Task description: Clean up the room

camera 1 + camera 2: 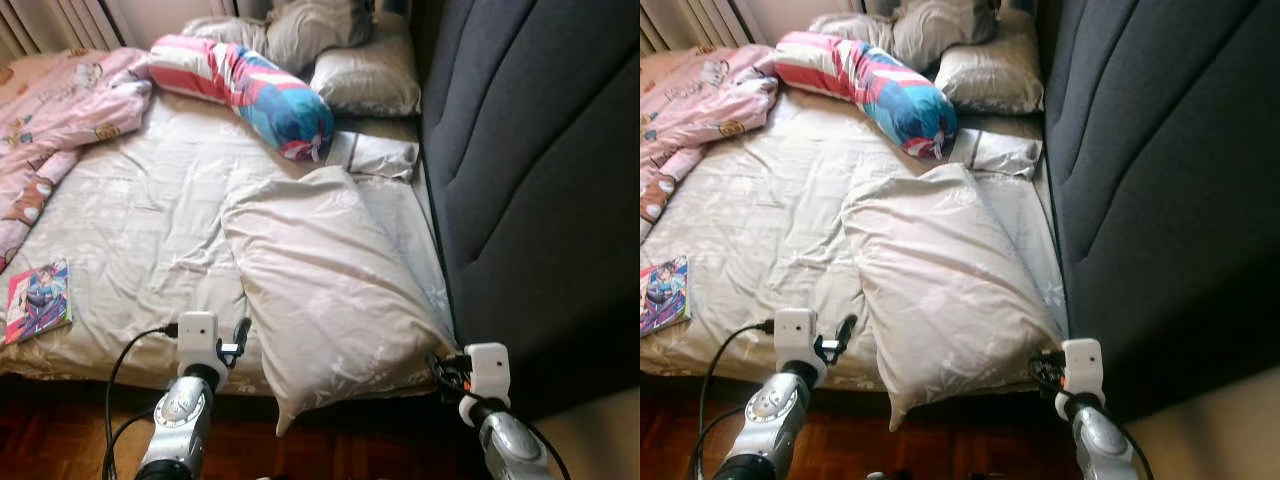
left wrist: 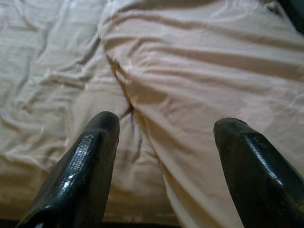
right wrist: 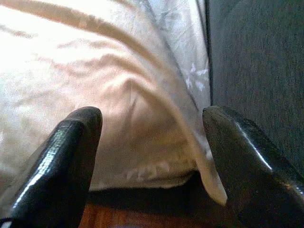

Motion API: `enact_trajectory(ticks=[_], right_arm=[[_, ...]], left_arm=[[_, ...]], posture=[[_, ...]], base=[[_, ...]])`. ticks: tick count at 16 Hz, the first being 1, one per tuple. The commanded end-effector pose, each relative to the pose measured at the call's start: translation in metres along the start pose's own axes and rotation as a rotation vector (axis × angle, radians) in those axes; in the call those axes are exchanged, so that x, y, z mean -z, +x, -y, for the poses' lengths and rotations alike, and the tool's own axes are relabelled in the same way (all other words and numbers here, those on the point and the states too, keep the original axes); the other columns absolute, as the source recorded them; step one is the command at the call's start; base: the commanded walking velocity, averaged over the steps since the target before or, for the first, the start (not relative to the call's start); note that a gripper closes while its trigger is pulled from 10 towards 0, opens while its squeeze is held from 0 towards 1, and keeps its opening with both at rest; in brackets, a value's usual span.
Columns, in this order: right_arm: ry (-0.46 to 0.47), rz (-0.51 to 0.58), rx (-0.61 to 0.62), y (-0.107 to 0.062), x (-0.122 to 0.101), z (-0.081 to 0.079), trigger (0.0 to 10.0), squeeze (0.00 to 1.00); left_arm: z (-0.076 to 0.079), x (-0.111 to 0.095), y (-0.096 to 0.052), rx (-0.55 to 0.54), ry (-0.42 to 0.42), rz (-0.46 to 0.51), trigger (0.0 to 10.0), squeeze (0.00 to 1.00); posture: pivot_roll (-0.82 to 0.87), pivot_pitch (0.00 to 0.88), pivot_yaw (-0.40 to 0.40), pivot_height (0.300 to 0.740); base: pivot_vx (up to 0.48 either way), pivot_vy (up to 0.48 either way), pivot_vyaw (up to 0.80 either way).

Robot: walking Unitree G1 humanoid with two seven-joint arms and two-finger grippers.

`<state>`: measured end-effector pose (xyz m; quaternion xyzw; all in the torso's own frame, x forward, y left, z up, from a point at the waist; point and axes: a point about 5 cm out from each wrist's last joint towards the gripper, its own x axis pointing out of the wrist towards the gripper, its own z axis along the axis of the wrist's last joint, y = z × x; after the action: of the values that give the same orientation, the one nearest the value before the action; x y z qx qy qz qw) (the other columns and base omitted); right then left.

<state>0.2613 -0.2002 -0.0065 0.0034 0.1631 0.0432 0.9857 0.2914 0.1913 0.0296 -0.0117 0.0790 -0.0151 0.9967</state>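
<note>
**Pillow grab at the side of the bed, both jaws lined up**

Pillow (image 1: 325,290) is big, pale cream, soft and rumpled, lying on the bed (image 1: 130,230) with its near end hanging over the mattress edge. It sits between the two sets of jaws, just ahead of them. Left gripper (image 2: 164,156) is wide open with nothing in it, aimed at the pillow's side edge. Right gripper (image 3: 152,156) is also wide open and empty, at the drooping corner beside the dark headboard (image 1: 540,180). I'd pinch both corners deep, since loose fabric probably slips

Soft daylight from the far left, bright glare on pale bedding (image 1: 150,230), dim floor, slightly soft focus
</note>
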Motion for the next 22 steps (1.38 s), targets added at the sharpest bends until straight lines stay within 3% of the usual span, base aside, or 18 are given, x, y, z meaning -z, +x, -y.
enact_trajectory(ticks=[1,4,13,16,18,19,20,22], right_arm=[[0.027,-0.001,0.026,-0.001,0.002,0.002,10.0,0.00],[0.032,-0.009,0.024,-0.002,0.005,-0.001,10.0,0.00],[0.035,-0.015,0.037,0.001,0.004,-0.003,10.0,0.00],[-0.052,-0.139,0.126,0.001,0.011,0.012,10.0,0.00],[-0.131,-0.161,0.156,0.003,0.006,0.023,10.0,0.00],[-0.212,-0.168,0.164,0.005,0.000,0.029,10.0,0.60],[-0.228,-0.203,0.182,0.007,-0.002,0.035,10.0,1.00],[-0.226,-0.203,0.191,0.012,-0.012,0.040,10.0,1.00]], left_arm=[[-0.005,0.005,-0.002,-0.012,-0.015,-0.030,10.0,0.00],[-0.005,0.004,-0.001,-0.002,-0.005,-0.029,10.0,0.00],[0.003,0.004,0.000,0.036,0.008,-0.032,10.0,0.00],[0.006,0.008,0.000,0.057,0.018,-0.070,10.0,0.00],[0.006,0.007,0.001,0.063,0.018,-0.067,10.0,0.00],[0.006,0.006,0.002,0.066,0.018,-0.065,10.0,0.00],[0.005,0.004,0.002,0.071,0.020,-0.064,10.0,0.00],[0.005,0.004,0.002,0.083,0.026,-0.067,10.0,0.00]], posture=[[-0.05,0.161,0.013,0.740],[-0.05,0.155,0.017,0.740],[-0.04,0.165,0.018,0.740],[-0.03,0.182,0.021,0.740],[-0.03,0.190,0.027,0.740],[-0.04,0.197,0.032,0.740],[-0.03,0.206,0.037,0.740],[-0.03,0.216,0.043,0.740]], base=[[0.000,0.292,0.00],[0.000,0.375,0.00],[0.000,0.000,0.00],[0.000,0.000,0.00],[0.000,0.000,0.00],[0.000,0.000,0.00],[0.000,0.000,0.00],[0.000,0.000,0.00]])
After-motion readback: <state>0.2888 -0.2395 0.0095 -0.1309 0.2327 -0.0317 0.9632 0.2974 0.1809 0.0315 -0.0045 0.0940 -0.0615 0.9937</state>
